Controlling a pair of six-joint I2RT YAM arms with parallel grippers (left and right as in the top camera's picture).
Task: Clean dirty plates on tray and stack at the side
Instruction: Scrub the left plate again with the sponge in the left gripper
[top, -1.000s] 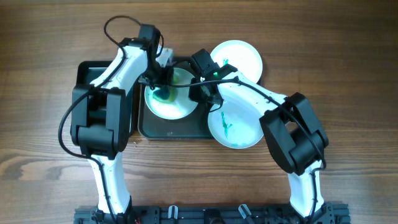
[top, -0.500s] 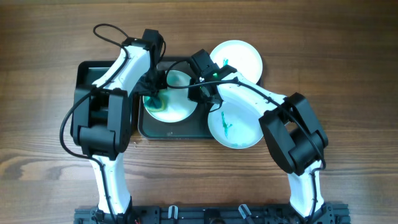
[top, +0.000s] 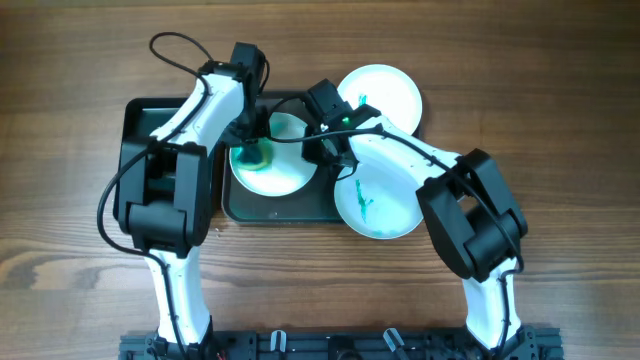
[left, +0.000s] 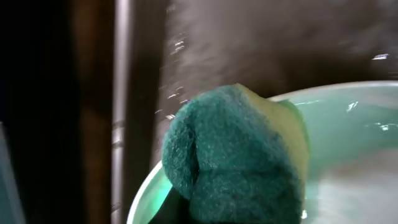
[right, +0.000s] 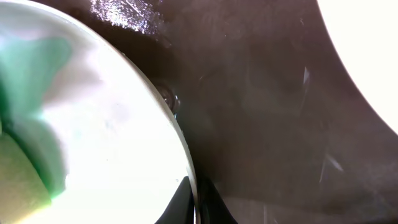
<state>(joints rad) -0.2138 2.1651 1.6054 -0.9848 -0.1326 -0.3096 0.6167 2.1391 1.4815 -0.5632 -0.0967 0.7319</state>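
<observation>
Left pincer (top: 250, 140): clamped on sponge (left: 236, 155), pressed onto plate (top: 292, 172) beneath.
Right pincer (right: 195, 202): pinching that plate's rim.
Tray (top: 290, 212): under both.

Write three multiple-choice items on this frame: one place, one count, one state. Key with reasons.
1. Where is the green sponge?
A. on the bare wood
B. on the tray plate, inside the tray
C. at the table's near edge

2. How many plates show overhead?
A. two
B. three
C. four

3. What state is the lower right plate in?
A. green smear on it
B. spotless
C. stacked under another plate

Key:
1 B: the left claw holds the sponge against the tray plate's left side.
2 B: the tray plate, the lower right plate and the upper right plate.
3 A: a green streak marks its surface, and nothing lies on it but the arm above.
</observation>
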